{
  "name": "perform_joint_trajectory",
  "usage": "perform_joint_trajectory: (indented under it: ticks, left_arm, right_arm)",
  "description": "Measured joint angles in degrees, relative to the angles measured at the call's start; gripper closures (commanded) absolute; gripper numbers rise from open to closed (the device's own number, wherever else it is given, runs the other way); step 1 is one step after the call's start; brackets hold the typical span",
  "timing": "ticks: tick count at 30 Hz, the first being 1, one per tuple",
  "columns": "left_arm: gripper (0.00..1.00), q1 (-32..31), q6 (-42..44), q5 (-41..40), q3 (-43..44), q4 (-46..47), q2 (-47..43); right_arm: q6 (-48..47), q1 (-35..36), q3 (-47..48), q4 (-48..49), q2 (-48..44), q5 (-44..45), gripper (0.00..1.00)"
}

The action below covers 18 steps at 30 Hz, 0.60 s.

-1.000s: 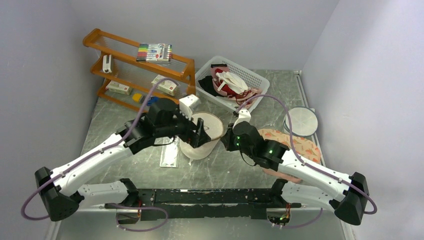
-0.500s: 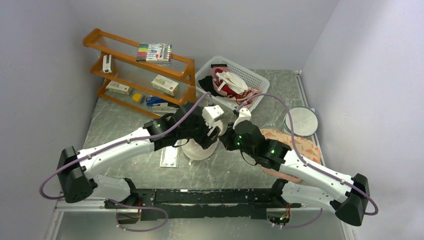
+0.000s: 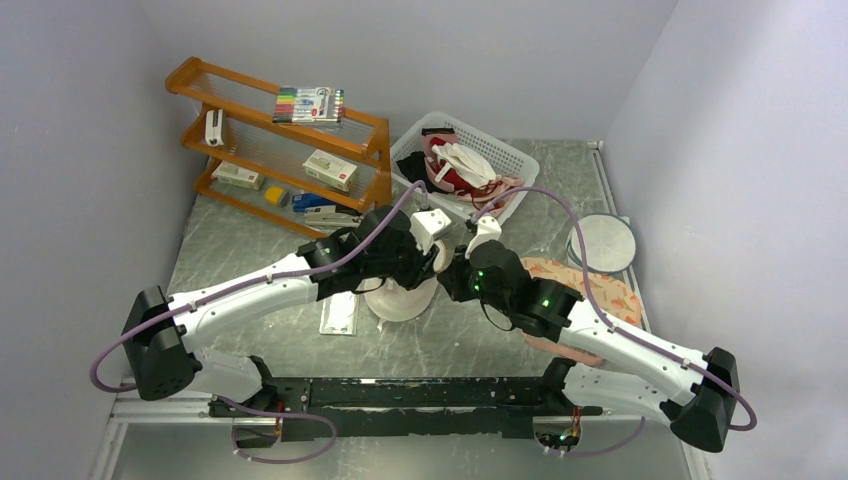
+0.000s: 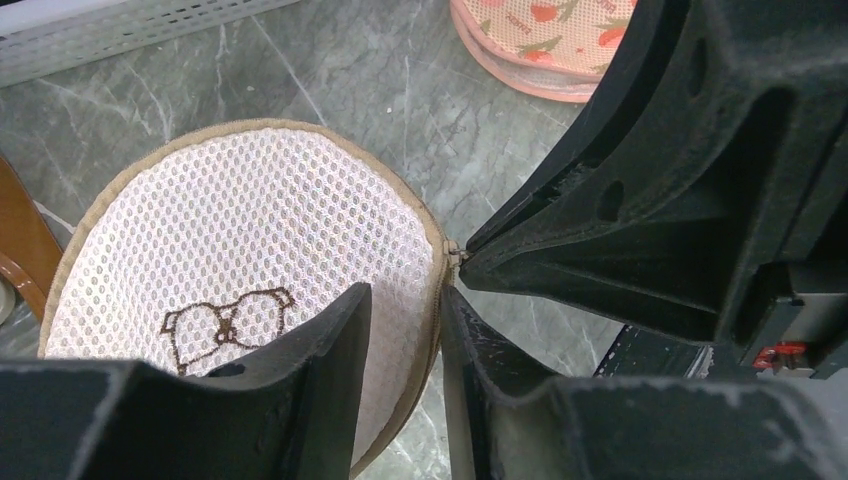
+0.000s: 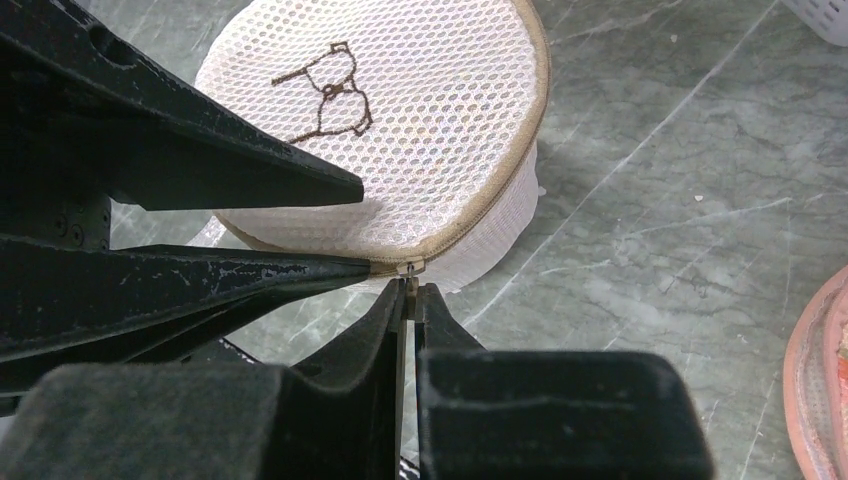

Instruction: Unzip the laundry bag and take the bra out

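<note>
The laundry bag is a round cream mesh pouch with a beige zip rim, lying on the marble table between both arms. My left gripper straddles its right rim, one finger on the mesh top and the other against the zip seam, closing on the edge. Just beside it, my right gripper is shut on the small metal zip pull. The zip looks closed all round. The bra is hidden.
Peach fruit-patterned pads lie to the right under the right arm. A grey disc sits further back right, with a white basket of clothes behind the bag. An orange rack stands back left, and a white packet lies left of the bag.
My left arm swung right across the bag to its right rim, and its jaws narrowed from wide open onto that edge. The right gripper stayed shut on the pull.
</note>
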Motion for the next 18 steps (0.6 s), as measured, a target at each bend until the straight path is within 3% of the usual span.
perform_joint_trajectory:
  ticks: [2, 4, 11, 16, 18]
  left_arm:
    - [0.52, 0.0, -0.3, 0.1, -0.6, 0.5, -0.2]
    - [0.53, 0.0, -0.5, 0.3, -1.1, 1.0, -0.4]
    - [0.7, 0.0, -1.0, 0.5, -1.9, 1.6, -0.5]
    - [0.92, 0.0, -0.5, 0.7, -2.3, 1.8, -1.3]
    - [0.93, 0.0, 0.0, 1.1, -2.3, 1.7, -2.1]
  right_arm:
    - [0.2, 0.0, 0.0, 0.0, 0.1, -0.2, 1.0]
    - [0.3, 0.0, 0.1, -0.1, 0.1, -0.5, 1.0]
    - [0.4, 0.0, 0.7, -0.4, 0.7, -1.0, 1.0]
    - [1.2, 0.0, 0.8, -0.4, 0.9, -1.6, 1.0]
    - [1.8, 0.0, 0.8, -0.3, 0.9, -1.9, 1.0]
